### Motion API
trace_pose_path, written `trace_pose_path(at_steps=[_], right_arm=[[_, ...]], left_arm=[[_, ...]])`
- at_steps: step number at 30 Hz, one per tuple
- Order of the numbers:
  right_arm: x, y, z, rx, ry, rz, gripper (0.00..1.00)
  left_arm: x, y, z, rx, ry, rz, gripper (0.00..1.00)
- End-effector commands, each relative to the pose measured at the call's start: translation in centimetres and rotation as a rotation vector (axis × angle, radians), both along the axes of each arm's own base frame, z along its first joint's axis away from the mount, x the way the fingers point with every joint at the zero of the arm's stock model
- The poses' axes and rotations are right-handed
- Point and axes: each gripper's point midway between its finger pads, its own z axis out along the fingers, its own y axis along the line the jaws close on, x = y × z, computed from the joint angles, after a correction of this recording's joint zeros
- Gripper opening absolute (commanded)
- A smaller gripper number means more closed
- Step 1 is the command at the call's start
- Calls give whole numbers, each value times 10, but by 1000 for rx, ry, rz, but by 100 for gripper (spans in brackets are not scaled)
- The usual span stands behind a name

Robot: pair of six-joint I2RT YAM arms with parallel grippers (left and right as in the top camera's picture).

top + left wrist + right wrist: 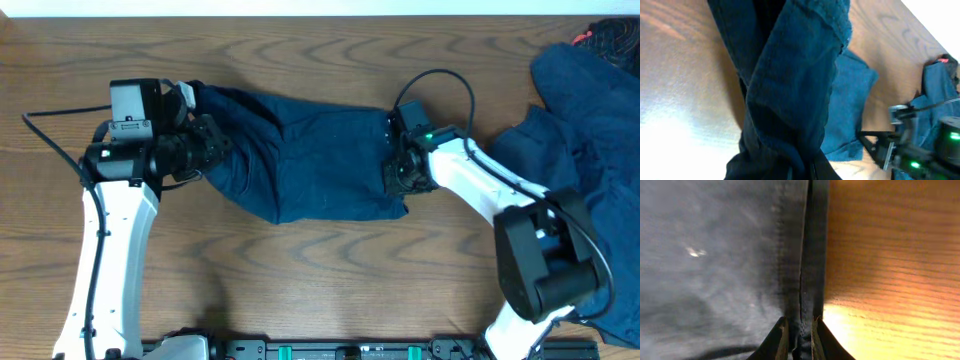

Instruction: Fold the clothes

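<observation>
Well, caught the shorts [310,150] laid out long across the table [330,290], spanning the gap between both arms. Spotted the left gripper [212,140] at the left end, closed on a bunched handful of the navy cloth, and saw that cloth draping away from it in the left wrist view. Found the right gripper [800,347] at the opposite end, fingers [781,337] narrowed to a sliver and pinching the stitched hem right at the cloth's edge, just beside bare wood. Noted a heap [590,110] of more blue clothes off to the right, apart from the shorts. Judged the fabric soft and light, limp enough to sag and wrinkle wherever unsupported, neither slippery nor fragile. Reckoned the seamed hems and corners the best places to take hold, being thicker and firmer than the open middle. Expected to need a grip at both ends to keep it taut, and a slump into creases otherwise.
</observation>
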Motion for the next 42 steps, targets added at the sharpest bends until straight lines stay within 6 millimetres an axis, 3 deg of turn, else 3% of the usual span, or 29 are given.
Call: trace_pose_path(at_steps=[1, 8, 14, 21, 36, 38, 40, 42], right_arm=[[-10, 4, -18, -37, 39, 49, 15], [-30, 24, -40, -41, 110, 94, 10], [-37, 41, -40, -38, 103, 126, 11], [-43, 48, -40, -40, 104, 152, 14], [-43, 48, -40, -41, 104, 152, 15], [-43, 48, -40, -41, 104, 152, 16], [-43, 48, -40, -41, 104, 151, 18], [-42, 48, -40, -40, 104, 142, 20]], left_arm=[[10, -17, 11, -25, -40, -28, 6], [28, -61, -5, -69, -22, -86, 6], [32, -105, -27, -105, 31, -134, 6], [30, -154, -38, -123, 19, -230, 6], [8, -199, -66, -111, 91, -335, 7], [2, -203, -67, -111, 101, -351, 13], [-10, -214, -63, -153, 119, -415, 38], [-22, -225, -54, -226, 122, -509, 44]])
